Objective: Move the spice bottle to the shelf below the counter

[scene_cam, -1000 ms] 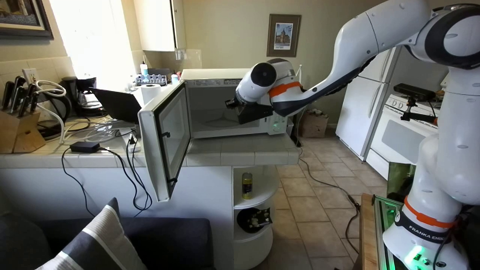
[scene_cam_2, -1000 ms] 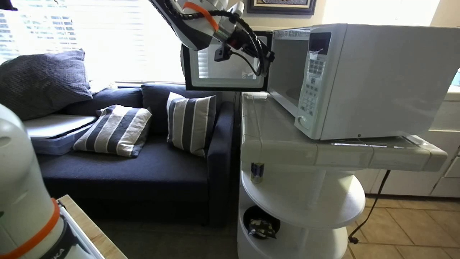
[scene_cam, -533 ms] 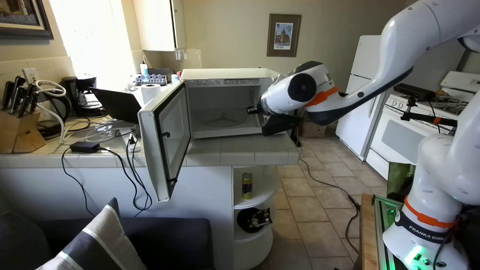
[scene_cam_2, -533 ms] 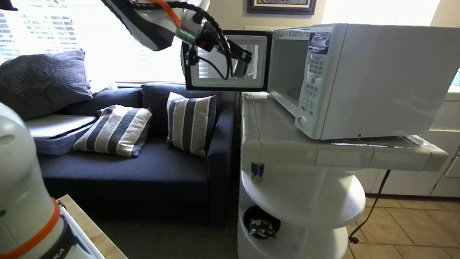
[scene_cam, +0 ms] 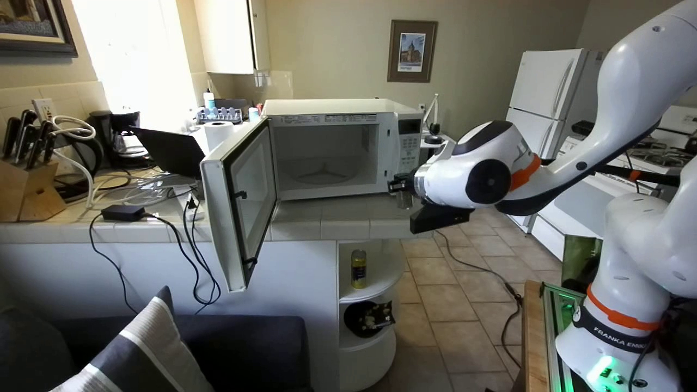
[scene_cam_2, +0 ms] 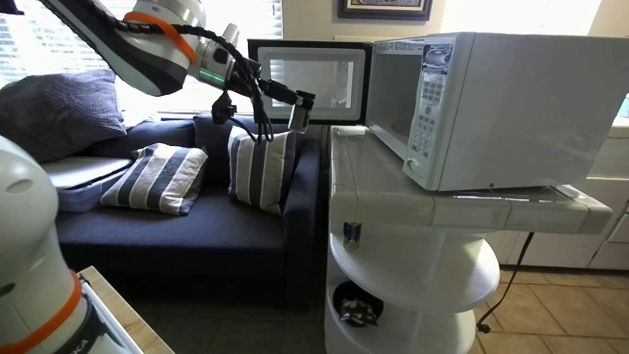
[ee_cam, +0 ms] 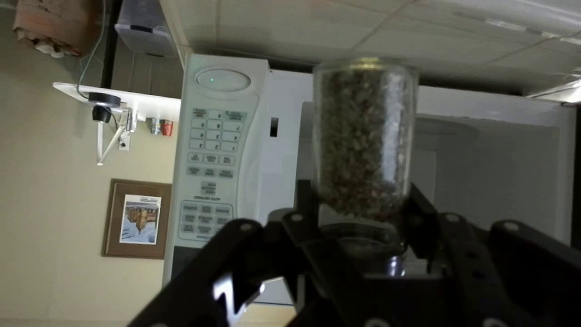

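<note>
The spice bottle is a clear glass jar of coarse brown-green and reddish flakes. My gripper is shut on it near its lid end, with a finger on either side. In an exterior view the bottle hangs slightly tilted below the gripper, in mid-air to the side of the counter. The white shelf, with its rounded tiers, lies lower, under the counter's overhanging end. Dark finger links partly hide the lid.
A white microwave stands on the counter, its door swung wide towards the couch. A yellowish bottle occupies the upper tier. Below it are a black bowl and a patterned packet.
The arm has drawn back from the microwave's front towards its base and come lower, still carrying the spice bottle. The microwave door and the items on the tiers have stayed put.
</note>
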